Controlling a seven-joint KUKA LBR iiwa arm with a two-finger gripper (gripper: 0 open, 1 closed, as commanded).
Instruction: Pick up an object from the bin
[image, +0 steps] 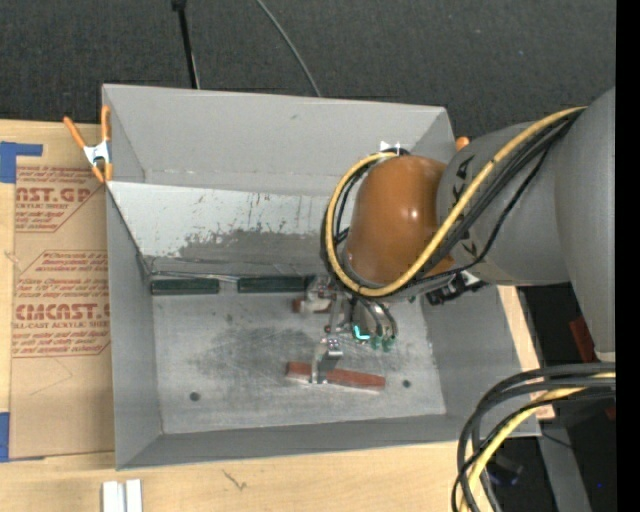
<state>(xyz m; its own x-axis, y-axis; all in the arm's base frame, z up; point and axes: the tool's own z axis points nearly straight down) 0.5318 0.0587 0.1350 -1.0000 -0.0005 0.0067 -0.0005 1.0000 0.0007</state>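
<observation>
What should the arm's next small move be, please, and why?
Probably a short, straight descent onto the reddish-brown flat bar. The tool already sits over the bar's left-middle on the bin floor, and the dark green bars by the back wall lie well apart, so little should get in the way.

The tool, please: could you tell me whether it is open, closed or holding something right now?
Tool: cannot be told; it is down at the flat reddish-brown bar on the floor of the bin.
</observation>
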